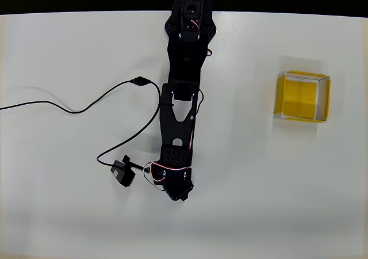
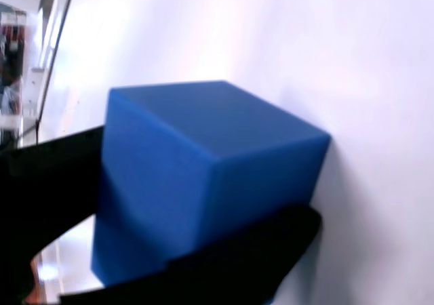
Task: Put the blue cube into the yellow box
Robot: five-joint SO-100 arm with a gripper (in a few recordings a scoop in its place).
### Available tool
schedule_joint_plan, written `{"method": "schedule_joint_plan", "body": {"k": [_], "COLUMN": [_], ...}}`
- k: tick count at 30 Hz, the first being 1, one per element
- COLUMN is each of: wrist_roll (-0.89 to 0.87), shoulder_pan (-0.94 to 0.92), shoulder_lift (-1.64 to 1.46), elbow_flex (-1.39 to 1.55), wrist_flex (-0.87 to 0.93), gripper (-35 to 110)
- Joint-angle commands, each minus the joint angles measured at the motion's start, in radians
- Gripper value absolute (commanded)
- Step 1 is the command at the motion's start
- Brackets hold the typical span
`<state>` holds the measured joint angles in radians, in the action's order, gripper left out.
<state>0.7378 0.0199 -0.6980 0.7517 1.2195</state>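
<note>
My black two-finger claw (image 2: 196, 203) gripped the solid bright-blue cube (image 2: 203, 176); the open yellow square box (image 1: 301, 96) lay well apart. A level, firmly squeezed carry seemed advisable.

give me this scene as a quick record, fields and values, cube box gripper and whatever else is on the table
blue cube: between the gripper's fingers in the wrist view, a black finger on each side
gripper: shut on the blue cube; in the overhead view the arm's tip sits low centre
yellow box: open-topped, nothing in it, on the table at the right of the overhead view, well apart from the arm
camera module: small, black, on a cable, just left of the gripper
table: white
task state: cube gripped, not yet in the box
</note>
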Motion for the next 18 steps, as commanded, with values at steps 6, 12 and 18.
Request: {"method": "schedule_joint_plan", "body": {"k": [6, 12, 18], "wrist_roll": [0.089, 0.118, 0.176], "shoulder_pan": [0.092, 0.198, 0.321], "shoulder_lift": [-0.295, -0.522, -0.730], "elbow_flex": [0.110, 0.279, 0.407], "wrist_flex": [0.009, -0.006, 0.003], "gripper": [15, 16, 14]}}
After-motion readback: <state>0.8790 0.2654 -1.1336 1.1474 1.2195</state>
